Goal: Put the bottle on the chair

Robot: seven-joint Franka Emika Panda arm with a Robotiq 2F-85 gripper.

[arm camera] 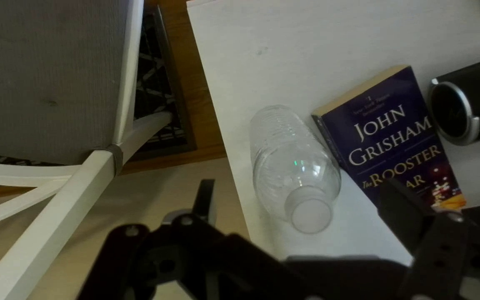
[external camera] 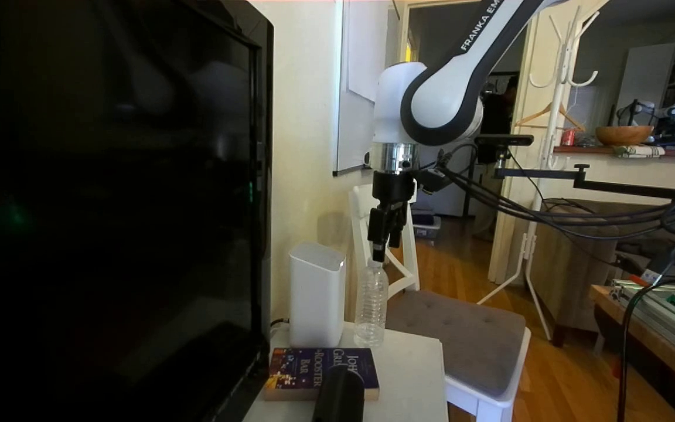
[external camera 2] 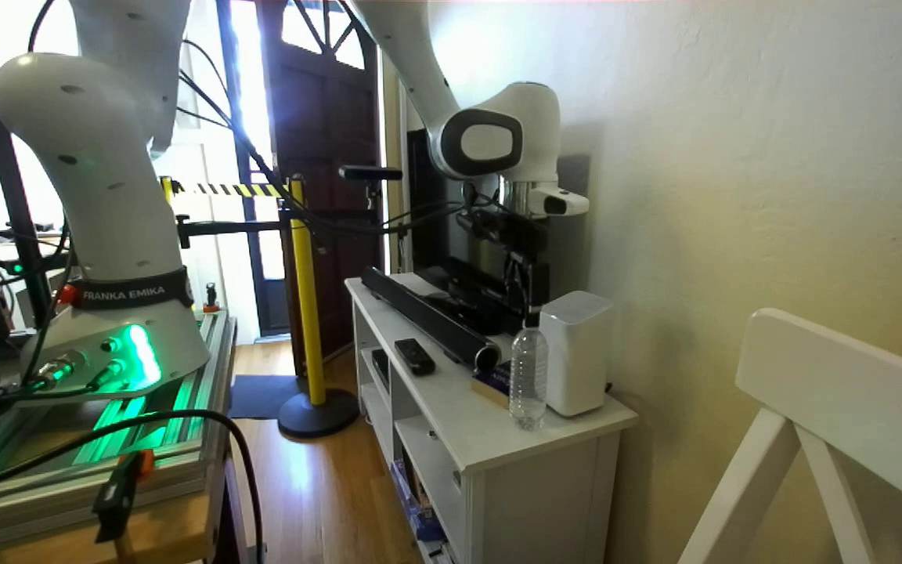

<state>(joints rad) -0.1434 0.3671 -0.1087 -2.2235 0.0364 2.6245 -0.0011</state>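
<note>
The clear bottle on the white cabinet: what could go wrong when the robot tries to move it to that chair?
In the wrist view the fingers are spread, with the top of the bottle showing between them; if they close off-centre, one might tip it.

The bottle stands near an edge of the white cabinet, so a nudge could send it off.

The chair has a padded, dimpled seat, so the bottle might wobble there.

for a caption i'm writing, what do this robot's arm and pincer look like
The arm is white, with rounded segments and black trim. A black band low on it reads FRANKA EMIKA, with a green light below. A silvery collar sits above the pincer, which is black with two jointed fingers. Black cables stretch from near the collar.
</note>
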